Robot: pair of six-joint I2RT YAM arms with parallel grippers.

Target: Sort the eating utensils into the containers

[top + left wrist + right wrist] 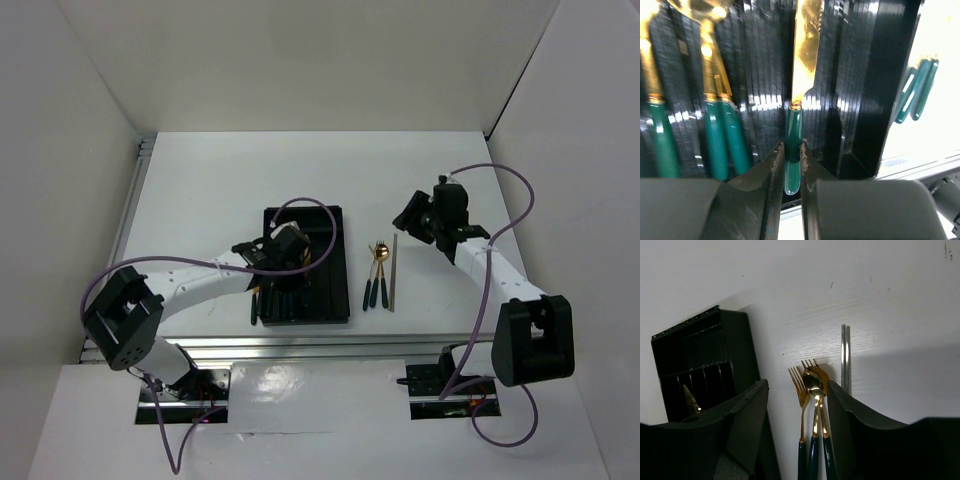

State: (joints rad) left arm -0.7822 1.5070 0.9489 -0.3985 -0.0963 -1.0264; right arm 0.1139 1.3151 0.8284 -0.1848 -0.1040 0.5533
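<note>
The black tray [340, 290] lies mid-table, with its compartments [860, 75] running lengthwise. My left gripper [275, 250] hangs over the tray's near half. In the left wrist view this left gripper [792, 145] is shut on the teal handle of a gold-bladed knife [805, 50], which points along a middle compartment. Several gold and teal utensils [715, 135] lie in the compartment to its left. My right gripper [797, 384] is open above a fork [801, 390], a spoon [814, 382] and a second fork, side by side on the table. A pair of grey chopsticks [845, 357] lies just right of them.
The loose utensils [378, 275] and the chopsticks [393, 275] lie on the white table right of the tray. White walls enclose the table on three sides, and an aluminium rail [300, 345] runs along the near edge. A purple cable loops over each arm.
</note>
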